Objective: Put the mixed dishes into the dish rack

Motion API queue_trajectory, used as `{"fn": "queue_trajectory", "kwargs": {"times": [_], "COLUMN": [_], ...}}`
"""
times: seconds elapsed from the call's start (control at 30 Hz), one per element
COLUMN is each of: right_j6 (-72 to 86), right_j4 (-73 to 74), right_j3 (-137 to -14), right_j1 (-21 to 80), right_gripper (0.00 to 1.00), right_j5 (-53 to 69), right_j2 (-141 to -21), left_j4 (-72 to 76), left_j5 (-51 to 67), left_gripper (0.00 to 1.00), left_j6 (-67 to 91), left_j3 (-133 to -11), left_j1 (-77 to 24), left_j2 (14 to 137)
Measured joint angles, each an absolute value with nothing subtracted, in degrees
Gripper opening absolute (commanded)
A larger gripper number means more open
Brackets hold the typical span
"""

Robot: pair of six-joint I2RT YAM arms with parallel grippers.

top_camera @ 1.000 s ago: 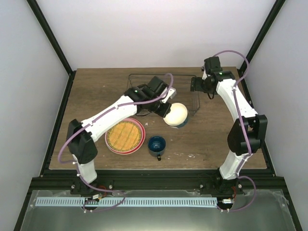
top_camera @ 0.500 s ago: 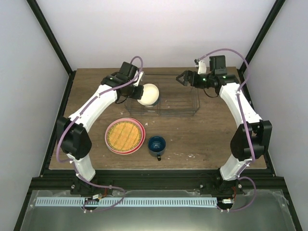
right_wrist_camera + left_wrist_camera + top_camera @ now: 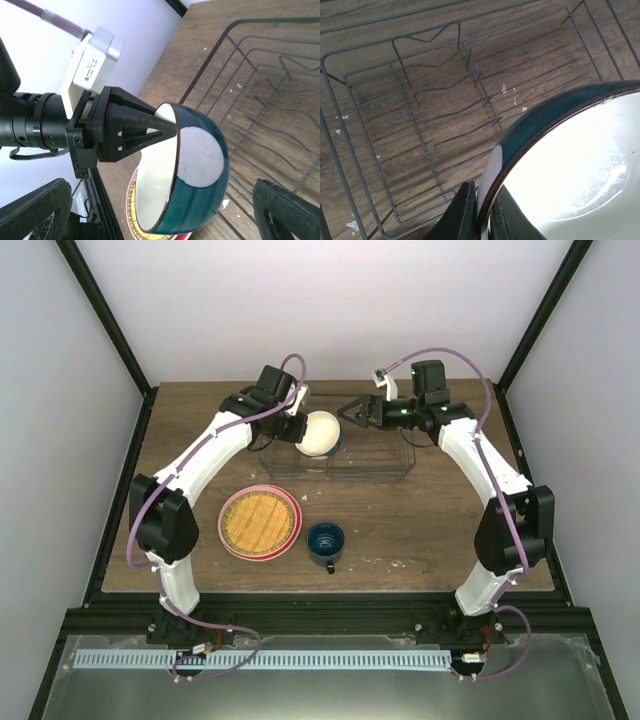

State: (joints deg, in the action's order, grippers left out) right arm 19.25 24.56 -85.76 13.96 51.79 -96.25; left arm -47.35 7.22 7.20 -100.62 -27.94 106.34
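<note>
My left gripper (image 3: 300, 430) is shut on the rim of the cream bowl with teal outside (image 3: 321, 434) and holds it on edge over the left part of the dark wire dish rack (image 3: 372, 456). The left wrist view shows the fingers (image 3: 462, 215) pinching the bowl (image 3: 570, 165) above the rack's dividers (image 3: 420, 125). My right gripper (image 3: 350, 412) is open, just right of the bowl and apart from it; its view shows the bowl (image 3: 200, 180) between its spread fingers (image 3: 285, 210). The woven-pattern plate (image 3: 260, 521) lies on the pink plate (image 3: 229, 541). The dark blue mug (image 3: 326, 541) stands right of them.
The rack (image 3: 270, 100) sits at the back middle of the wooden table (image 3: 420, 530). The plates and the mug are in front of it. A black frame post (image 3: 110, 330) and white walls close in the sides and back.
My left arm has carried the bowl from the rack's front edge back and left, over the rack's left part. My right gripper has moved left along the rack toward the bowl.
</note>
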Motion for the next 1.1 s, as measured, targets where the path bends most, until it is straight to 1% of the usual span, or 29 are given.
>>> {"fn": "queue_trajectory", "kwargs": {"times": [0.4,0.83,1.0,1.1], "right_j6": [19.3,22.9,24.1,24.6], "right_j4": [24.6,17.5,14.9,13.6], "right_j3": [-84.9,-80.4,-80.3,-80.3], "right_j1": [15.6,18.7,19.6,19.8], "right_gripper": [1.0,0.99,0.88,0.84], "right_j5": [52.1,56.3,57.0,57.1], "right_j2": [-101.3,-103.1,-103.7,-103.7], "left_j4": [-47.1,-46.0,-45.8,-45.7], "left_j5": [7.7,9.1,9.3,9.3], "left_gripper": [0.0,0.0,0.0,0.0], "left_j6": [7.3,8.1,8.4,8.5], "left_j3": [-102.0,-102.0,-102.0,-102.0], "left_j1": [-27.9,-28.0,-28.1,-28.2], "left_j2": [106.4,106.4,106.4,106.4]}}
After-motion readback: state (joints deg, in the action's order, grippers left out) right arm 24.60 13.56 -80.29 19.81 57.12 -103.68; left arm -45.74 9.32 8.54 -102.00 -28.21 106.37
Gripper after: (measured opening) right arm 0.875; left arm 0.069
